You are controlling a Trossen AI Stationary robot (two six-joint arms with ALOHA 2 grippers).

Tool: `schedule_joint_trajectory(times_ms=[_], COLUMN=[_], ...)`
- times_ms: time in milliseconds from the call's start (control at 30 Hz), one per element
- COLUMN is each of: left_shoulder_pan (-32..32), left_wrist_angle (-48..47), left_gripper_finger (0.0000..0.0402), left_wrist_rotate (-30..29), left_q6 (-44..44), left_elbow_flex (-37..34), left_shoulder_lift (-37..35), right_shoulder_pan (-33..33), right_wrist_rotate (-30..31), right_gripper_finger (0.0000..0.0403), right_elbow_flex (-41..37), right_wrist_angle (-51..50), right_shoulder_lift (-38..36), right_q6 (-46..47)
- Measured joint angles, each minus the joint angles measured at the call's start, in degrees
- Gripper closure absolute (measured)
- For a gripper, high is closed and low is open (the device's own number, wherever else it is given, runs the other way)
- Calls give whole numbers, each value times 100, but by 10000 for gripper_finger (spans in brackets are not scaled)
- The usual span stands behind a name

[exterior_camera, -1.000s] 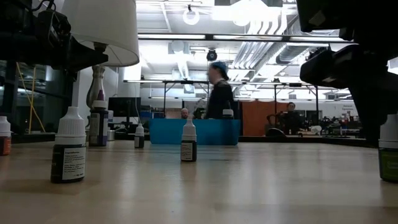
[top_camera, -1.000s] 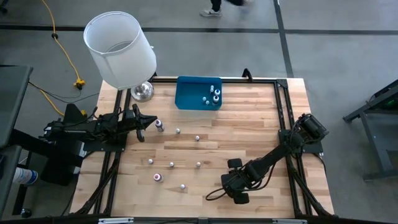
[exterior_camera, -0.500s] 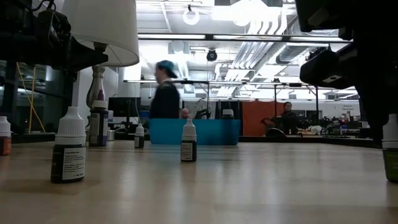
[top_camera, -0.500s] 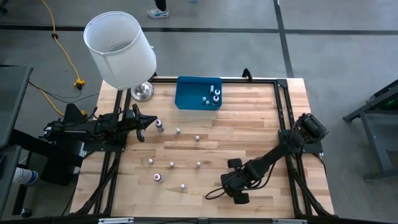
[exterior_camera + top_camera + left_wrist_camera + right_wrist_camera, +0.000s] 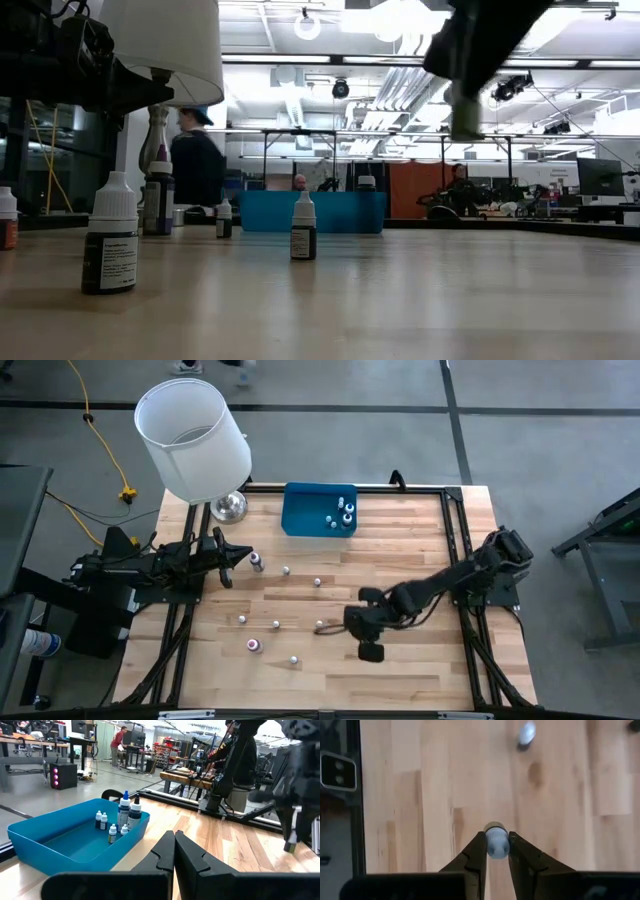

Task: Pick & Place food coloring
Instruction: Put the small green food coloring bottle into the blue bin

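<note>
The food coloring is a set of tiny white-capped dropper bottles. Several stand scattered on the wooden table [image 5: 420, 540], such as one [image 5: 294, 659] near the near edge and one [image 5: 304, 228] in the low view. More stand in the blue bin [image 5: 300, 510]. My right gripper [image 5: 358, 628] is over the table's middle, pointing down, shut on one bottle [image 5: 496, 842] that also shows raised in the low view [image 5: 465, 118]. My left gripper [image 5: 236, 558] waits shut at the table's left side, beside a dark bottle [image 5: 256, 562]. My right gripper pinches the bottle between its two fingers [image 5: 476, 851], coming from above and pointing down. The fingers sit on either side of the white cap [image 5: 496, 845]. The bottle hangs upright below the fingers, lifted clear of the table.
A lamp with a big white shade [image 5: 193, 440] and a shiny metal base [image 5: 229, 507] stands at the far left corner. Black frame rails [image 5: 462, 570] run along the table's sides. One loose bottle [image 5: 319, 625] stands just left of my right gripper. A person [image 5: 196, 165] passes behind.
My right gripper has risen and moved from the near edge toward the table's middle and left, carrying the bottle. That bottle stood on the table at the low view's right edge and now hangs well above the surface. The person behind has walked leftward.
</note>
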Motion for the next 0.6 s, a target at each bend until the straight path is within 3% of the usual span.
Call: schedule_joint_trajectory(times_ms=[333,600], left_shoulder_pan=[0,2], left_wrist_angle=[0,0], left_gripper_finger=[401,401], left_wrist_rotate=[0,0], left_q6=[0,0], left_elbow_flex=[0,-2], left_shoulder_lift=[1,-2], right_shoulder_pan=[-1079,-2272], right_wrist_rotate=[321,742], right_gripper_finger=[351,348], right_elbow_flex=[1628,2690], right_wrist_angle=[-1468,-1707], right_shoulder_lift=[-110,37], right_q6=[-1060,-1915])
